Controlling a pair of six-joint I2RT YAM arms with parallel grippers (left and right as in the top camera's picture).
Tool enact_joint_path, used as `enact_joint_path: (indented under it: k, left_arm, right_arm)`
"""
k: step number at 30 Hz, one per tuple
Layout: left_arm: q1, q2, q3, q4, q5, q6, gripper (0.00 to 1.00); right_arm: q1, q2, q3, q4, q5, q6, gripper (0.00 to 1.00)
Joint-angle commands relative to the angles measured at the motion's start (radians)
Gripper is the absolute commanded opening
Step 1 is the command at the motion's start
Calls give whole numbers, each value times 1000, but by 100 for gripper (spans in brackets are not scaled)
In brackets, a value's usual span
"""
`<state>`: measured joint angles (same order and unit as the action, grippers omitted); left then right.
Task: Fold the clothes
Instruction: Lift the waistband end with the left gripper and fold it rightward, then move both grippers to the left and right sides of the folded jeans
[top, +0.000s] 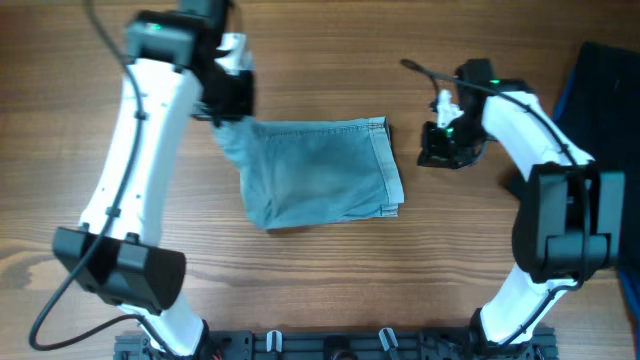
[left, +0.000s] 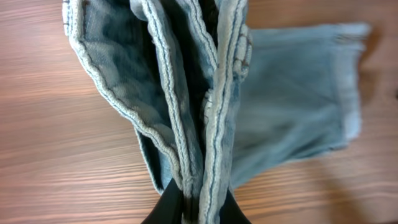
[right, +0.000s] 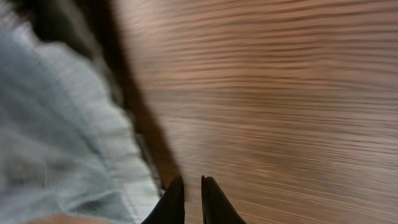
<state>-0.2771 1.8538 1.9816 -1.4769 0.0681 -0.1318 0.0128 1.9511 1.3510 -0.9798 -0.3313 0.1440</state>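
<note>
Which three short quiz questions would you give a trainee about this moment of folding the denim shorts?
1. True or false: the left gripper pinches an edge of the denim shorts.
2. The right gripper holds: A the shorts, B nothing, C a dark cloth.
3. Fill in: the shorts lie on a ___ table.

Key: 1 true; 2 B; 3 wooden.

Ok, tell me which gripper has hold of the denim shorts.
The left gripper: its fingers pinch a bunched edge of the denim shorts. The right gripper holds nothing and sits beside the shorts, over the bare wooden table.
</note>
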Motion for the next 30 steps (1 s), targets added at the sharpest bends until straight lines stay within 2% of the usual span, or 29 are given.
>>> enact_joint_path:
  k: [1,9,12,14,15,18,23,26,30]
  left_arm:
    - [-158,4,21,40,43,-131,5]
    - [-362,175,-58,234,43,-388,5]
    - [-409,246,-58,285,43,-431,5]
    - [-443,294,-58,315,43,-431,13]
    - [-458,312,-58,323,43,-431,30]
    - [-473,318,-58,325,37,-425,46]
    - [-418,238,-55,263,43,-423,48]
    - [-316,158,-55,234,3,-423,54]
    - [-179,144,-57,187,-39,-404,64]
  right_arm:
    - [-69,-27,18,-5,10,64,12]
    - [-92,-27,17,-16,10,61,11]
    - [-92,-27,17,-16,10,61,11]
    - [-92,-27,17,-16,10,61,11]
    - [-92,-27,17,-16,10,56,11]
    - [-92,-27,17,-17,10,40,11]
    - [-91,-27,17,-19,10,39,11]
    - [-91,-27,17,-38,5,31,11]
    - [-82,-27,17,-69,-144,-117,17]
